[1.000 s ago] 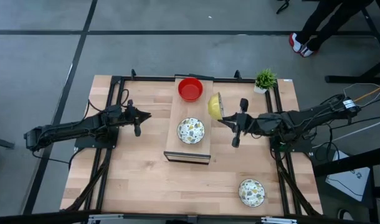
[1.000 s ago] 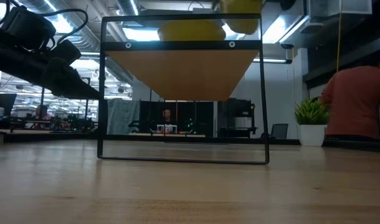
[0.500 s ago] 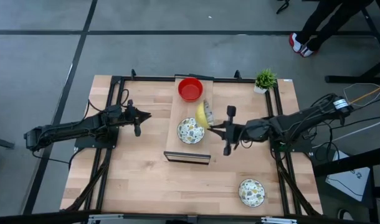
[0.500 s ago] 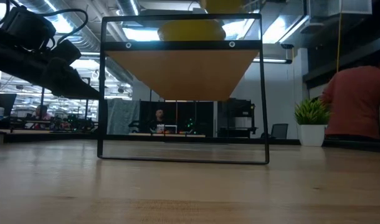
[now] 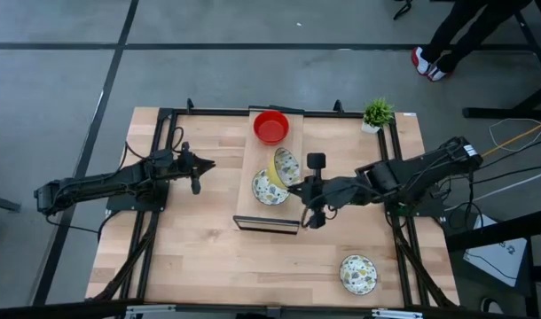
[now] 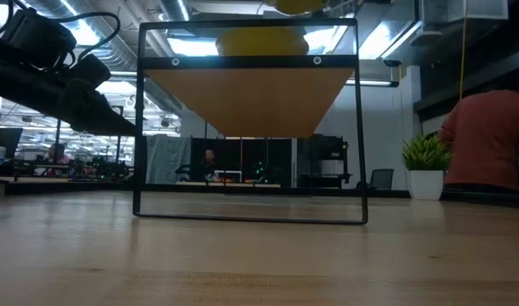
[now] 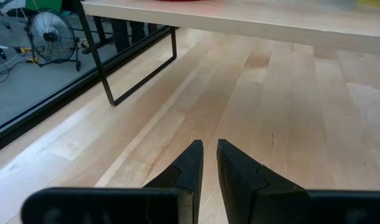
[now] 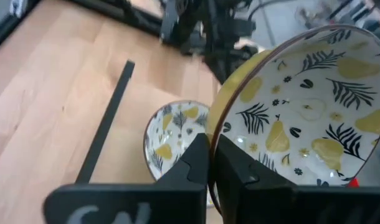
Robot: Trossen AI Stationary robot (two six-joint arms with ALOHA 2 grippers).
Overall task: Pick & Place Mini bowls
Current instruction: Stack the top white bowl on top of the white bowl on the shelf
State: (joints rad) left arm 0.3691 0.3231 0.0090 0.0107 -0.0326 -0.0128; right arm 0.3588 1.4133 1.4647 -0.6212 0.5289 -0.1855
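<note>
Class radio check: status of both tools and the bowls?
Right tool shut on patterned bowl, tilted above shelf bowl. Left tool idle, nearly shut. Nothing blocking.

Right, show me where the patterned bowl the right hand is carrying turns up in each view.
High view: held bowl sits tilted at picture centre, above the wooden stand, gripped by the right hand.
Low view: only a yellow underside at the top edge, probably this bowl.
Left wrist view: not in it.
Right wrist view: fills the right side, rim pinched.
Shared landmark: the second patterned bowl resting on the stand.
</note>
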